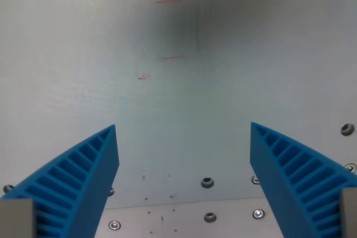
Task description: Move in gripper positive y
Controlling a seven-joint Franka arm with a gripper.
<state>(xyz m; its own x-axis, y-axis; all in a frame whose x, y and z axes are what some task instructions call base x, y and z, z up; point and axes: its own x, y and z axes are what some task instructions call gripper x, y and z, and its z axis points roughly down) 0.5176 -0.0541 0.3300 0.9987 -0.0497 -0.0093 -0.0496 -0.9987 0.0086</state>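
My gripper [184,129] is open and empty, its two blue ribbed fingers wide apart. The left finger [83,179] and the right finger [290,171] rise from the bottom corners of the wrist view. Between and beyond them lies a pale grey-white flat surface [72,54]. It bears faint red marks: a short line near the top [168,1], a second line below it [175,57] and a small mark to the left [144,76]. A blurred dark shadow [181,29] lies between the two lines.
A metal plate [184,218] with several screws and bolts runs along the bottom, including a bolt [207,182] and a screw [258,214]. Another bolt [347,129] sits at the wrist view's right edge.
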